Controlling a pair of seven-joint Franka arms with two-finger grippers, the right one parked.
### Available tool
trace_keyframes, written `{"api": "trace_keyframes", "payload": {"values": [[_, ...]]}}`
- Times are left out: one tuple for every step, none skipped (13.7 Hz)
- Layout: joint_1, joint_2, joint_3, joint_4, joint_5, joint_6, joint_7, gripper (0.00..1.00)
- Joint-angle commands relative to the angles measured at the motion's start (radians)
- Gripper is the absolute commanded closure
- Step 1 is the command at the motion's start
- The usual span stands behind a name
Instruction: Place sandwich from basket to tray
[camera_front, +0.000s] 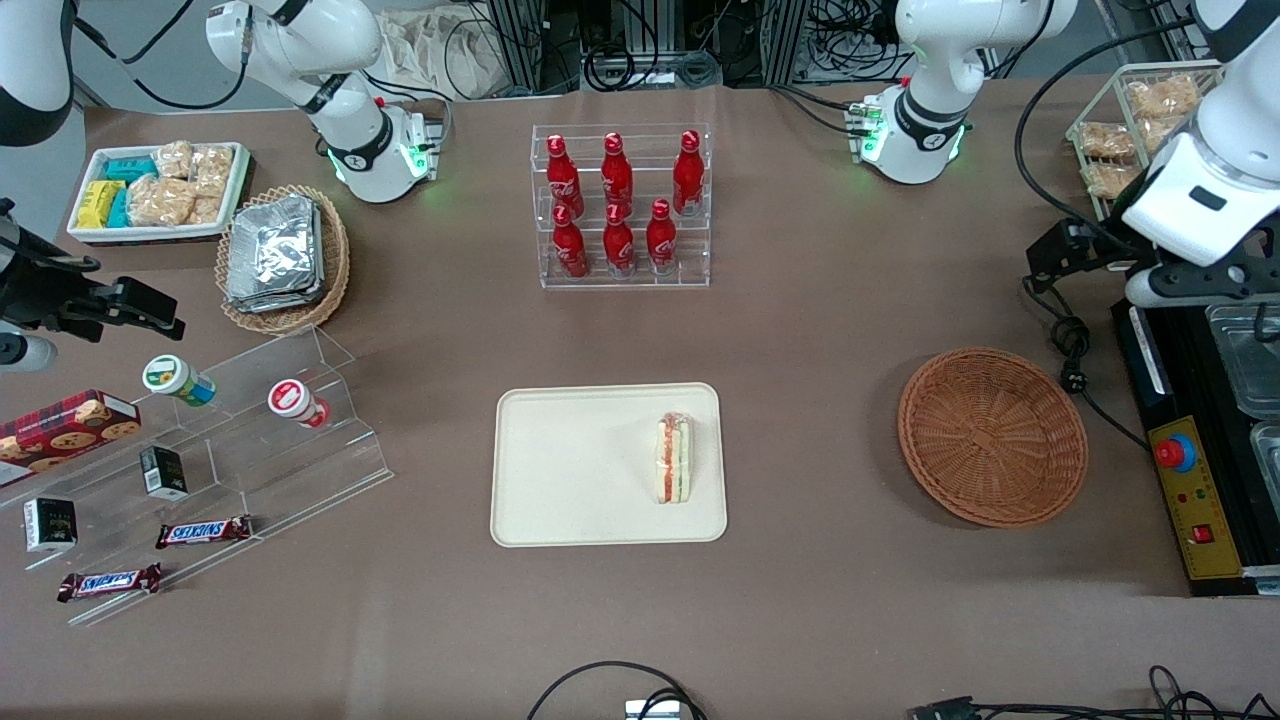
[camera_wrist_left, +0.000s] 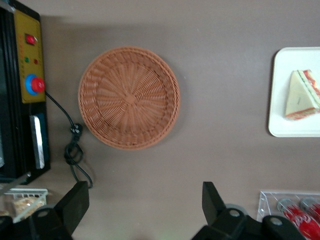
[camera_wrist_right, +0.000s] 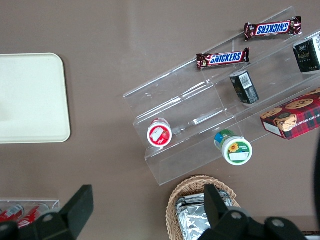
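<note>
With the sandwich (camera_front: 673, 459) already lying on the cream tray (camera_front: 560, 470), near the edge that faces the wicker basket (camera_front: 991, 435), I judge the placing done. The basket holds nothing. My gripper (camera_wrist_left: 145, 210) hangs high above the bare table just beside the basket, fingers spread wide and gripping nothing. What worries me from here is small: the wedge sits close to the tray's low rim, so any bump to the tray could nudge it off. If I swing the arm carelessly, it could catch the black control box (camera_front: 1195, 490) or its cable (camera_front: 1075, 360) near the basket.
</note>
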Motion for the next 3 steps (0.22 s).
{"api": "trace_keyframes", "payload": {"values": [[0.057, -0.066, -0.005, -0.066, -0.046, 0.005, 0.046, 0.00], [0.057, -0.066, -0.005, -0.060, -0.046, -0.007, 0.047, 0.00], [0.060, -0.068, -0.005, -0.057, -0.046, -0.022, 0.046, 0.00]]}}
